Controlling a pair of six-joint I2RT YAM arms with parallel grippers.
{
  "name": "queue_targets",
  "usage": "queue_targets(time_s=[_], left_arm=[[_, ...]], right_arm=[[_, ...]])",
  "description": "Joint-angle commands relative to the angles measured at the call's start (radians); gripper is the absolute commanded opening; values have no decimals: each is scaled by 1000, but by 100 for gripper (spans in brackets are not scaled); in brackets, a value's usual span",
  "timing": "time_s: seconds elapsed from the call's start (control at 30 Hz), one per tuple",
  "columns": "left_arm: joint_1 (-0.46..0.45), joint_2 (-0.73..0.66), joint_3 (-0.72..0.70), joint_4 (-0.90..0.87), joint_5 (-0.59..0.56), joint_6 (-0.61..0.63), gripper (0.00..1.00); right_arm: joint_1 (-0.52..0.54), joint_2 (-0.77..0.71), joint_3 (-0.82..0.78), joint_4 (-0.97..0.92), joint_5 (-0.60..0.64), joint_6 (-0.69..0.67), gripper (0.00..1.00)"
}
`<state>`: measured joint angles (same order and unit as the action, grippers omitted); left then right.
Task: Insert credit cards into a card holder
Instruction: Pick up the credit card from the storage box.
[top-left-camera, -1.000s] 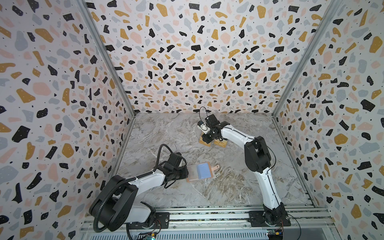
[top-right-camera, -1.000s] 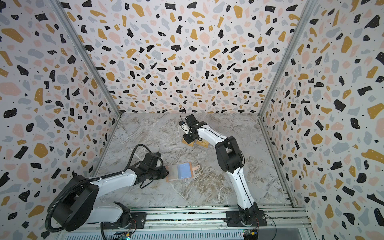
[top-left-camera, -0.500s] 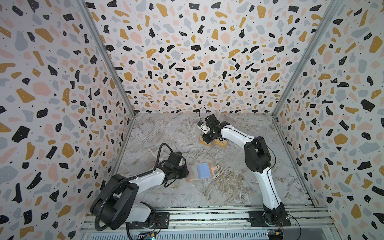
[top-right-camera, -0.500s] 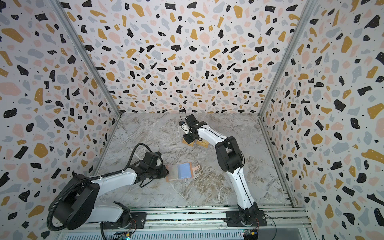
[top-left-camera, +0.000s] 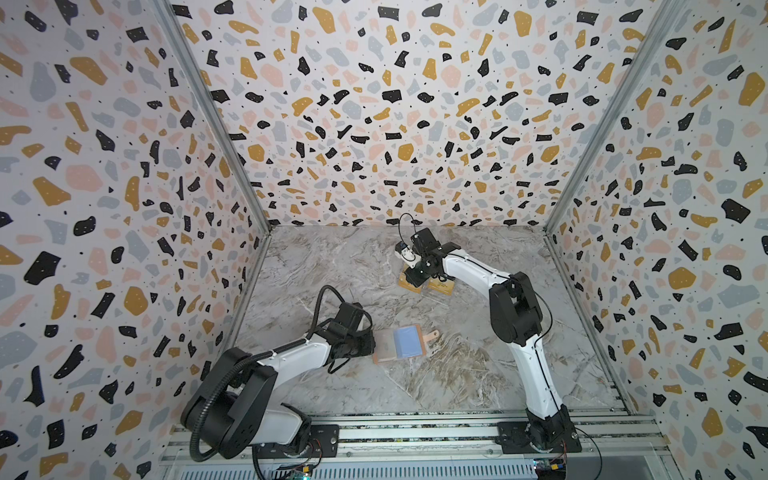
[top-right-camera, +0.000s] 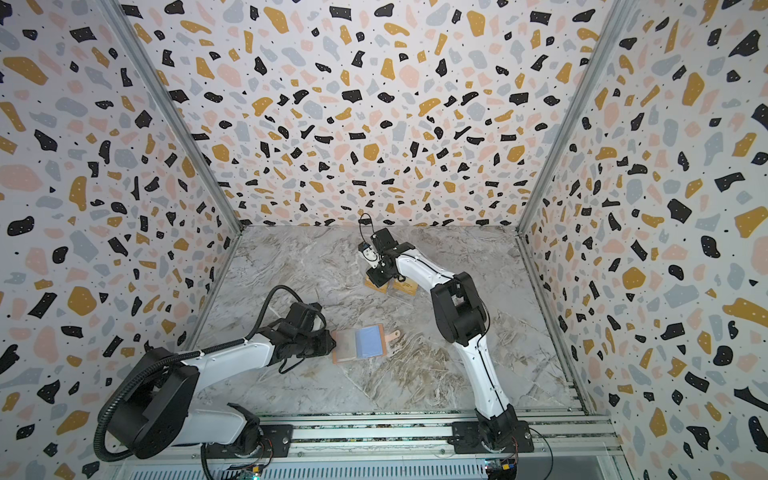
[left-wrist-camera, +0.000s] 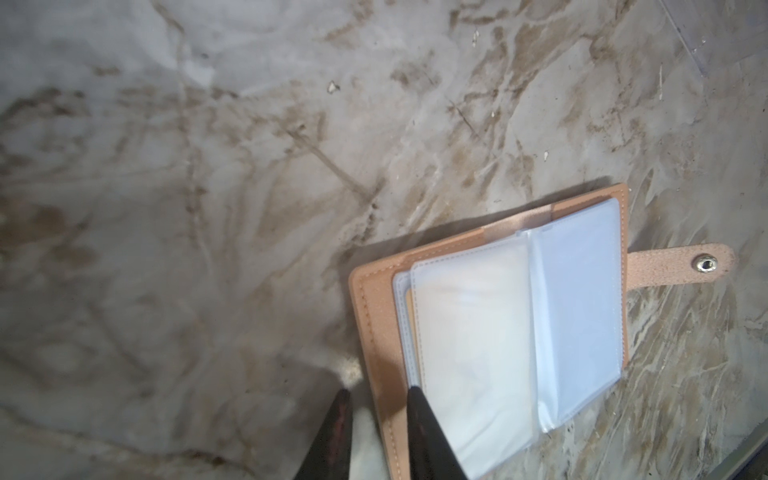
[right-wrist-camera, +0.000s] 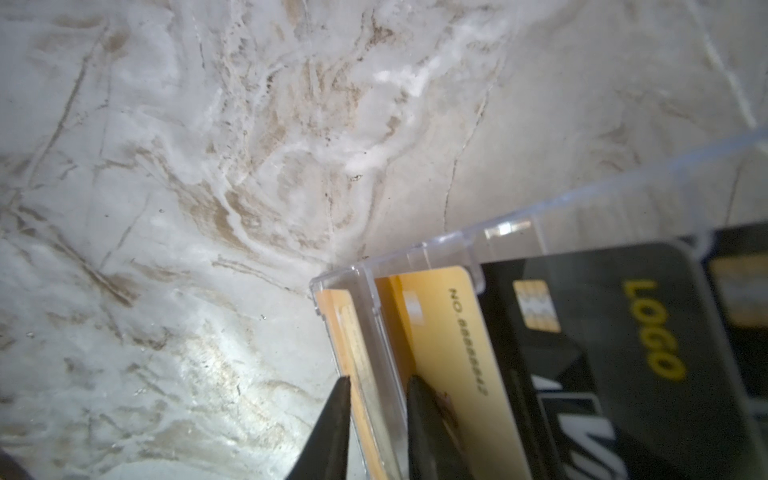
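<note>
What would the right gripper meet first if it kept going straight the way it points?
Likely the front gold card in the clear stand; the right gripper straddles its edge, though depth is unclear.

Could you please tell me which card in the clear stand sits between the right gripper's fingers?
The outermost gold card, edge-on in the stand's end slot; the numbered gold card and the black LOGO card sit outside the fingers.

Three white walls (top-left-camera: 374, 104) printed with black, mustard, pink and grey terrazzo flecks enclosed a grey-brown marble-patterned table (top-left-camera: 332, 266); a silver metal rail (top-left-camera: 415, 430) ran along its near edge.
</note>
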<state>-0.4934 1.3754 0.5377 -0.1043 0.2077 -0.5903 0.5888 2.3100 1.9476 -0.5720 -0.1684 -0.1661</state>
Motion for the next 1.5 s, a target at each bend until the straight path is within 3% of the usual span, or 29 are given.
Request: queue_targets(time_s=[0.0,0.6,0.8,1.2,1.47], left_arm=[[5,-13,0,-8,-3,0,27],[6,-32,-21,-3,6,-10,28],[6,-50,-24,-12,-3,-11,31],[6,-55,-19,-17,-11,-8,31],[6,-75,-42,-6,-11,-24,31]], right_arm=[[21,-91,-10,-14,6,-9,25],[33,-86,-65,25,54,-8,24],[32,-89,-70,43,27,-19,17],[23,-75,-64,15,-32,-45,22],[23,-74,-58,7,3,-44,21]])
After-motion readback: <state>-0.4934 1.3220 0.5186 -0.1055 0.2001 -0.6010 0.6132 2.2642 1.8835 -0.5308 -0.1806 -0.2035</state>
